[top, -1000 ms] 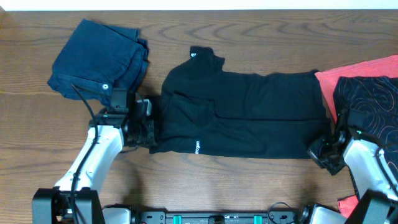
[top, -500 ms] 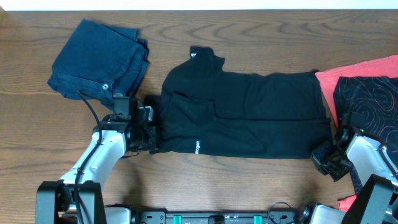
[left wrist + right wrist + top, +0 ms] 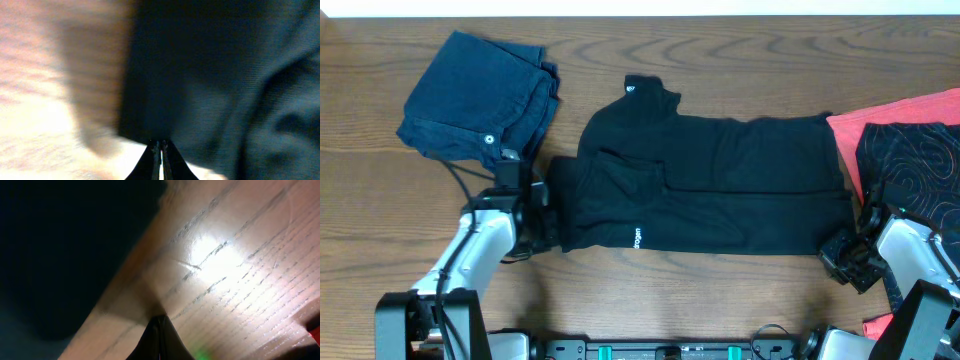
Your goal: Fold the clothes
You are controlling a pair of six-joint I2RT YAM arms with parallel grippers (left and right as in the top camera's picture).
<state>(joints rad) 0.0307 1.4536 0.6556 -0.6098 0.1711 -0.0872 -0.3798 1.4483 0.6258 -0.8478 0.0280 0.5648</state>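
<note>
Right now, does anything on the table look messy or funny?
Nothing is spilled or torn. The black T-shirt is a bit lopsided: a flap with a white logo pokes out past its top edge, and its lower left corner is drawn out towards the left gripper.

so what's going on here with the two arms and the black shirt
Two robot arms are working on a black T-shirt lying on the table. The left gripper looks shut on its lower left edge; the right gripper is shut over bare wood just off the lower right corner. Folded denim sits at upper left, a red piece and a swirl-patterned piece at right.
</note>
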